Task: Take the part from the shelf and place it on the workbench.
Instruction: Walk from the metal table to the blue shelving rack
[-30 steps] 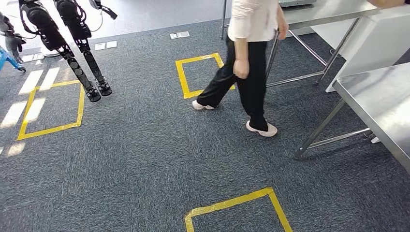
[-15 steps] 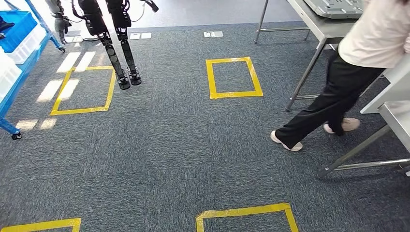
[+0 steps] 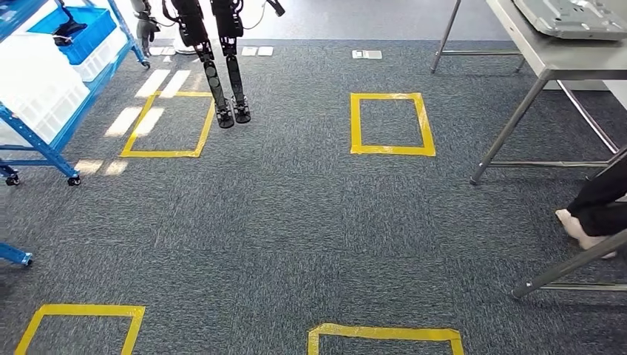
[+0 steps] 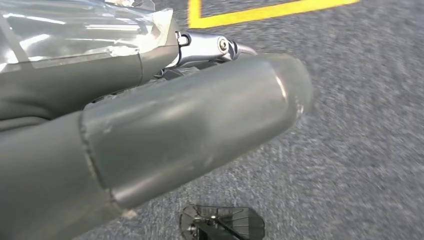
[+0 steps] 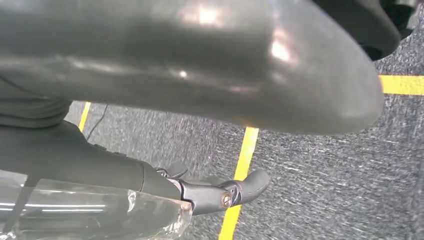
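Grey carpet (image 3: 296,222) marked with yellow tape squares (image 3: 390,123), blue shelf (image 3: 44,89) at far left holding a blue bin (image 3: 74,29) with a dark part (image 3: 68,29), metal tabletop (image 3: 562,55) at right, left hand (image 4: 150,135) and right hand (image 5: 200,75) hanging over the floor well away from the part, both open and empty.

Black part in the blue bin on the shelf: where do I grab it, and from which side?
Likely the black part's upright stem, from above: it rises over the blue bin, whose walls shut off its sides. Finer shape is too small to tell.
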### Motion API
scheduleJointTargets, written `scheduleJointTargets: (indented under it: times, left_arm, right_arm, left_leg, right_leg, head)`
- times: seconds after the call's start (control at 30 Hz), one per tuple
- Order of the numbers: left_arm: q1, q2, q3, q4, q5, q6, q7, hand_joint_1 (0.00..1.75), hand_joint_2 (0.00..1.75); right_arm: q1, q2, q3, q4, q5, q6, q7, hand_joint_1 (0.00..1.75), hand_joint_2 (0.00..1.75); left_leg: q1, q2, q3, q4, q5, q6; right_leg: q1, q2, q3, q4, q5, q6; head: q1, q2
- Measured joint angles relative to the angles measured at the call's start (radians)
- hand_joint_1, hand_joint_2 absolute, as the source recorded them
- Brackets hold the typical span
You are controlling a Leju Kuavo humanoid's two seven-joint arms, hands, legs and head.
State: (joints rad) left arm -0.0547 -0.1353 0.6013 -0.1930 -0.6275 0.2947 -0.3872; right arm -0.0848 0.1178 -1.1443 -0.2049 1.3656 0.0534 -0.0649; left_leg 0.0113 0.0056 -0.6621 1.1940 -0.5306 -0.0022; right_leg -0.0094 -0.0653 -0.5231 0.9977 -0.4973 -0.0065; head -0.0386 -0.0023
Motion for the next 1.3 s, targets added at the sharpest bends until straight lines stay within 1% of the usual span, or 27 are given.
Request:
scheduleJointTargets:
  times: [0.07,0.1,0.13,0.2,0.23,0.27,0.33,0.4,0.43,0.47,0.5,0.53,0.57,0.63,0.7,0.77,0.83,0.9,0.93,0.97,1.0,1.07,1.13,1.17,1.2,1.23,1.3]
  left_arm:
    - [-0.003,0.000,0.000,0.000,-0.002,0.000,0.001,0.00,0.00]
    - [-0.005,0.001,0.000,0.000,-0.002,0.000,0.000,0.00,0.00]
    - [-0.007,0.001,0.000,0.000,-0.003,0.000,0.000,0.00,0.00]
    - [-0.005,0.001,0.000,0.000,-0.005,0.000,0.000,0.00,0.00]
    - [-0.004,0.000,0.000,0.000,-0.005,0.000,0.000,0.00,0.00]
    - [-0.004,0.000,0.000,0.000,-0.005,0.000,0.000,0.00,0.00]
    - [-0.007,0.001,0.000,0.000,-0.007,0.000,0.000,0.00,0.00]
    - [-0.009,0.001,0.000,0.000,-0.008,0.000,0.000,0.00,0.00]
    - [-0.008,0.000,0.000,0.000,-0.009,0.000,0.000,0.00,0.00]
    - [-0.006,0.000,0.000,0.000,-0.010,0.000,0.000,0.00,0.00]
    - [-0.005,0.000,0.000,0.000,-0.010,0.000,0.000,0.00,0.00]
    - [-0.005,-0.001,0.000,0.000,-0.010,0.000,0.000,0.00,0.00]
    - [-0.005,-0.001,0.000,0.000,-0.010,0.000,0.000,0.00,0.00]
    - [-0.005,0.000,0.000,0.000,-0.012,-0.001,-0.001,0.00,0.00]
    - [-0.002,0.001,0.000,0.000,-0.016,-0.002,-0.001,0.00,0.00]
    - [0.002,0.002,0.000,0.000,-0.019,-0.005,-0.001,0.00,0.00]
    - [-0.001,0.002,-0.001,0.000,-0.020,-0.008,-0.002,0.00,0.00]
    - [-0.004,0.002,-0.001,0.000,-0.021,-0.009,-0.003,0.00,0.00]
    - [-0.003,0.002,-0.001,0.000,-0.021,-0.009,-0.003,0.00,0.00]
    - [-0.001,0.002,-0.001,0.000,-0.020,-0.010,-0.003,0.00,0.00]
    - [0.000,0.003,-0.001,0.000,-0.020,-0.010,-0.003,0.00,0.00]
    - [-0.001,0.004,0.000,0.000,-0.019,-0.010,-0.003,0.00,0.00]
    - [-0.006,0.004,-0.001,0.000,-0.019,-0.009,-0.003,0.00,0.00]
    - [-0.008,0.004,-0.001,0.000,-0.018,-0.009,-0.003,0.00,0.00]
    - [-0.008,0.004,-0.001,0.000,-0.018,-0.009,-0.003,0.00,0.00]
    - [-0.006,0.004,-0.001,0.000,-0.017,-0.009,-0.003,0.00,0.00]
    - [-0.006,0.003,0.000,0.000,-0.016,-0.009,-0.003,0.00,0.00]
  right_arm:
    - [-0.002,0.001,0.000,0.000,-0.001,0.000,0.000,0.00,0.00]
    - [-0.002,0.001,0.000,0.000,-0.002,0.000,0.000,0.00,0.00]
    - [-0.002,0.001,0.000,0.000,-0.003,0.000,0.000,0.00,0.00]
    - [-0.005,0.001,0.000,0.000,-0.004,0.000,0.000,0.00,0.00]
    - [-0.006,0.001,0.000,0.000,-0.004,0.000,0.000,0.00,0.00]
    - [-0.007,0.001,0.000,0.000,-0.004,0.000,0.000,0.00,0.00]
    - [-0.004,0.000,0.000,0.000,-0.004,0.000,0.000,0.00,0.00]
    - [0.000,0.000,0.000,0.000,-0.004,0.000,0.001,0.00,0.00]
    - [0.001,0.000,0.000,0.000,-0.004,0.000,0.001,0.00,0.00]
    - [0.002,0.000,0.000,0.000,-0.004,0.000,0.001,0.00,0.00]
    - [0.002,-0.001,0.000,0.000,-0.004,0.000,0.001,0.00,0.00]
    - [0.001,-0.002,0.000,0.000,-0.004,0.000,0.001,0.00,0.00]
    - [0.000,-0.002,0.000,0.000,-0.005,0.000,0.001,0.00,0.00]
    - [-0.001,-0.003,0.000,0.001,-0.007,0.000,0.001,0.00,0.00]
    - [-0.002,-0.003,0.000,0.001,-0.012,0.000,0.001,0.00,0.00]
    - [-0.002,-0.001,0.000,0.001,-0.017,-0.002,0.001,0.00,0.00]
    - [0.001,0.000,0.000,0.001,-0.019,-0.003,0.001,0.00,0.00]
    - [0.005,0.000,0.000,0.001,-0.020,-0.003,0.001,0.00,0.00]
    - [0.006,0.001,0.000,0.001,-0.020,-0.003,0.001,0.00,0.00]
    - [0.005,0.001,0.000,0.001,-0.020,-0.003,0.001,0.00,0.00]
    - [0.005,0.001,0.000,0.001,-0.019,-0.003,0.001,0.00,0.00]
    - [0.003,0.003,0.000,0.001,-0.018,-0.003,0.001,0.00,0.00]
    - [0.001,0.005,0.000,0.001,-0.017,-0.003,0.001,0.00,0.00]
    - [0.000,0.006,0.000,0.001,-0.017,-0.003,0.001,0.00,0.00]
    - [-0.002,0.006,0.000,0.001,-0.016,-0.003,0.000,0.00,0.00]
    - [-0.003,0.006,0.000,0.001,-0.016,-0.003,0.000,0.00,0.00]
    - [-0.004,0.005,0.000,0.001,-0.016,-0.003,0.000,0.00,0.00]
  left_leg:
    - [-0.006,0.041,0.071,-0.125,0.042,0.009]
    - [-0.009,0.054,0.089,-0.160,0.051,0.015]
    - [-0.014,0.057,0.095,-0.174,0.052,0.020]
    - [-0.014,0.035,0.096,-0.182,0.059,0.032]
    - [-0.012,0.025,0.099,-0.189,0.063,0.038]
    - [-0.009,0.015,0.102,-0.196,0.069,0.044]
    - [-0.006,-0.007,0.104,-0.202,0.075,0.052]
    - [-0.005,-0.033,0.102,-0.201,0.076,0.053]
    - [-0.005,-0.045,0.102,-0.201,0.076,0.053]
    - [-0.005,-0.059,0.103,-0.200,0.077,0.051]
    - [-0.004,-0.072,0.105,-0.199,0.077,0.049]
    - [-0.003,-0.084,0.104,-0.197,0.076,0.045]
    - [-0.004,-0.097,0.103,-0.194,0.075,0.039]
    - [-0.005,-0.115,0.095,-0.189,0.074,0.026]
    - [-0.002,-0.124,0.088,-0.188,0.076,0.015]
    - [0.000,-0.088,0.072,-0.157,0.056,0.007]
    - [-0.001,-0.035,0.021,-0.048,-0.006,0.001]
    - [0.000,-0.018,-0.043,0.084,-0.063,-0.002]
    - [0.000,-0.016,-0.057,0.114,-0.068,-0.001]
    - [0.000,-0.013,-0.052,0.105,-0.053,0.001]
    - [-0.001,-0.008,-0.027,0.059,-0.024,0.005]
    - [-0.008,0.034,0.050,-0.083,0.036,0.018]
    - [-0.018,0.068,0.091,-0.166,0.057,0.031]
    - [-0.022,0.067,0.092,-0.174,0.055,0.035]
    - [-0.023,0.054,0.091,-0.177,0.058,0.040]
    - [-0.021,0.044,0.093,-0.184,0.063,0.044]
    - [-0.013,0.023,0.099,-0.197,0.075,0.055]
  right_leg:
    - [0.005,-0.018,0.003,0.001,-0.004,0.005]
    - [0.008,-0.027,0.004,0.001,-0.006,0.009]
    - [0.010,-0.035,0.006,0.001,-0.007,0.013]
    - [0.011,-0.048,0.009,0.001,-0.010,0.022]
    - [0.010,-0.036,0.007,0.010,-0.017,0.026]
    - [0.009,-0.014,-0.004,0.037,-0.033,0.028]
    - [0.003,0.039,-0.056,0.153,-0.085,0.025]
    - [-0.002,0.055,-0.114,0.270,-0.124,0.027]
    - [-0.003,0.057,-0.123,0.285,-0.122,0.033]
    - [-0.005,0.060,-0.113,0.259,-0.104,0.043]
    - [-0.009,0.067,-0.086,0.199,-0.074,0.053]
    - [-0.014,0.087,-0.053,0.125,-0.045,0.062]
    - [-0.016,0.105,-0.027,0.062,-0.023,0.065]
    - [-0.016,0.126,-0.005,0.007,-0.007,0.055]
    - [-0.013,0.110,-0.003,0.006,-0.003,0.039]
    - [-0.016,0.090,-0.001,0.002,0.002,0.025]
    - [-0.012,0.066,0.000,0.001,0.002,0.012]
    - [-0.005,0.039,-0.001,0.001,0.000,0.004]
    - [-0.002,0.027,-0.002,0.001,-0.001,0.003]
    - [0.000,0.016,-0.001,0.001,-0.002,0.002]
    - [0.001,0.006,0.000,0.001,-0.003,0.001]
    - [0.007,-0.013,0.005,0.002,-0.006,0.001]
    - [0.013,-0.030,0.007,0.003,-0.009,0.006]
    - [0.015,-0.039,0.007,0.002,-0.010,0.009]
    - [0.016,-0.049,0.010,0.000,-0.011,0.012]
    - [0.016,-0.048,0.009,0.003,-0.014,0.016]
    - [0.014,-0.006,-0.008,0.048,-0.040,0.022]
  head:
    - [0.001,0.000]
    - [0.002,0.000]
    - [0.003,0.000]
    - [0.004,0.000]
    - [0.005,0.000]
    - [0.006,0.000]
    - [0.009,0.000]
    - [0.010,0.000]
    - [0.010,0.000]
    - [0.010,0.000]
    - [0.010,0.000]
    - [0.010,0.000]
    - [0.011,0.000]
    - [0.010,0.000]
    - [0.009,0.000]
    - [0.006,0.000]
    - [0.001,0.000]
    - [-0.001,0.000]
    - [-0.001,0.000]
    - [-0.002,0.000]
    - [-0.002,0.000]
    - [-0.002,0.000]
    - [0.000,0.000]
    - [0.000,0.000]
    - [0.000,0.000]
    - [0.000,0.000]
    - [0.002,0.000]
